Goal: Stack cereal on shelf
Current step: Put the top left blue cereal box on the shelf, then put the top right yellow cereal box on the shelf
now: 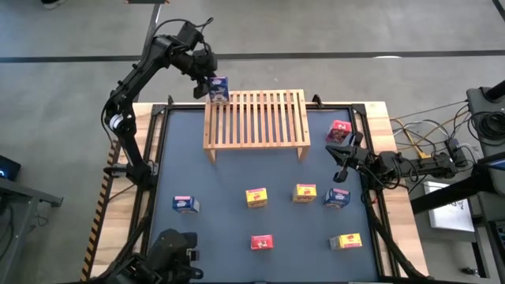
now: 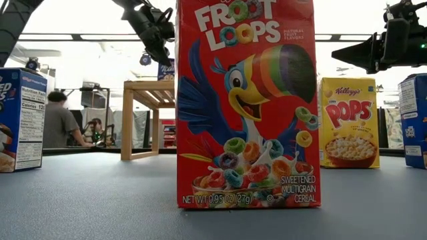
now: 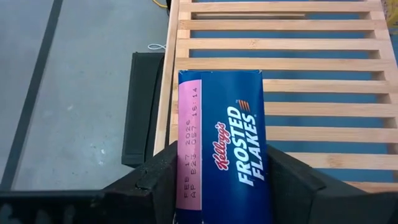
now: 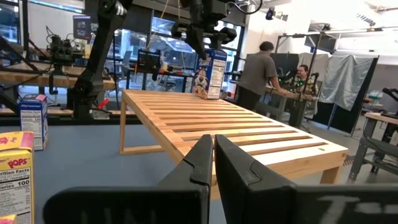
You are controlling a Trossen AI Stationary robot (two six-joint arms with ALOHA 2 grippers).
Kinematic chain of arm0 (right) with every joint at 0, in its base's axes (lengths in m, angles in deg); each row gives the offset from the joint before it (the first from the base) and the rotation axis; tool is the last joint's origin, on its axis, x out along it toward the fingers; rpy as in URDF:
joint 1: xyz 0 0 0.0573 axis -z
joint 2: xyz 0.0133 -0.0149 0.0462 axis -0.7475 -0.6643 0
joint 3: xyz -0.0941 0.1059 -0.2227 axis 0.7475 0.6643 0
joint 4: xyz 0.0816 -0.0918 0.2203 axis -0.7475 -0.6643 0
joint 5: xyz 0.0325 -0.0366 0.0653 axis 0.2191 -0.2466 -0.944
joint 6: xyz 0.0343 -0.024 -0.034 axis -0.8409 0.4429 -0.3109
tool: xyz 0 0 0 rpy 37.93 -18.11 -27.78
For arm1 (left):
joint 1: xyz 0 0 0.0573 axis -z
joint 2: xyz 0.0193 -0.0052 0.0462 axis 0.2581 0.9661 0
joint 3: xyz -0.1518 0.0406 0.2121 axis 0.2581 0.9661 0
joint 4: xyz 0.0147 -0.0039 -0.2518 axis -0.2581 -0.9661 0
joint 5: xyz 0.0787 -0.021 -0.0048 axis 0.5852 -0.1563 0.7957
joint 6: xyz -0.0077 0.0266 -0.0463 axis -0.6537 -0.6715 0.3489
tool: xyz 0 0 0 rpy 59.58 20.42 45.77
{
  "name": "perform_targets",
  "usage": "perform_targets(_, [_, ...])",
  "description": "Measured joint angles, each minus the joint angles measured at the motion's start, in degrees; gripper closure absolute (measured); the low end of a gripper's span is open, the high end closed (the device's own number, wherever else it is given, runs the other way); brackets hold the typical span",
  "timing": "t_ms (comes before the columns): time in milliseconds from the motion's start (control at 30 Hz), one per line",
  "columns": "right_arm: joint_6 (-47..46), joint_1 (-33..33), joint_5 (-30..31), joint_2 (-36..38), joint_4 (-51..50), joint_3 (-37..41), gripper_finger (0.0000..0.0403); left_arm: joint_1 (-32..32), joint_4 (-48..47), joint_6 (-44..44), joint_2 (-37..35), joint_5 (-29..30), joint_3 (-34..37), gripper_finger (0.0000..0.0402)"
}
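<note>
My left gripper (image 1: 211, 81) is at the far left corner of the wooden slatted shelf (image 1: 256, 118), opening around a blue Frosted Flakes box (image 1: 218, 90). The right wrist view shows this box (image 4: 212, 74) upright at the shelf's far corner. My right gripper (image 1: 339, 158) hovers shut off the shelf's right end, beside a red box (image 1: 339, 130) standing on the mat. Several other cereal boxes stand on the mat: blue (image 1: 185, 204), yellow (image 1: 256, 197), yellow (image 1: 305, 192), blue (image 1: 337, 196), red (image 1: 262, 242) and yellow (image 1: 346, 241). My left gripper has the blue box between its two fingers (image 3: 155, 180), one on the broad front and one on the broad back. It comes from above, at the box's upper end (image 4: 210, 55). The box stands upright with its lower end at the slats; whether it rests there I cannot tell.
The shelf's slatted top (image 3: 280, 68) stretches bare beyond the blue box. In the low view a red Froot Loops box (image 2: 245, 103) fills the middle, with a yellow Pops box (image 2: 348, 123) behind it. People are at benches in the room beyond the table (image 4: 255, 68).
</note>
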Motion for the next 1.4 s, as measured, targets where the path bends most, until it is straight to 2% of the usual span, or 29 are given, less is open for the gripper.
perform_targets(400, [0.01,0.0,0.0,0.01,0.0,0.01,0.0394,0.01,-0.22,1.54,-0.79,0.38,0.04,0.0169])
perform_targets(667, [-0.05,-0.01,0.0,0.02,0.01,0.02,0.0394,0.01,-0.37,1.69,-4.57,2.62,0.09,0.0168])
perform_targets(1200, [-0.04,-0.01,-0.02,0.0,-0.01,0.0,0.0394,0.0,-0.32,5.12,-16.03,2.73,0.21,0.0168])
perform_targets(1400, [-0.03,-0.01,-0.02,0.0,0.01,0.0,0.0394,0.91,0.77,8.58,-20.42,2.65,4.46,0.0168])
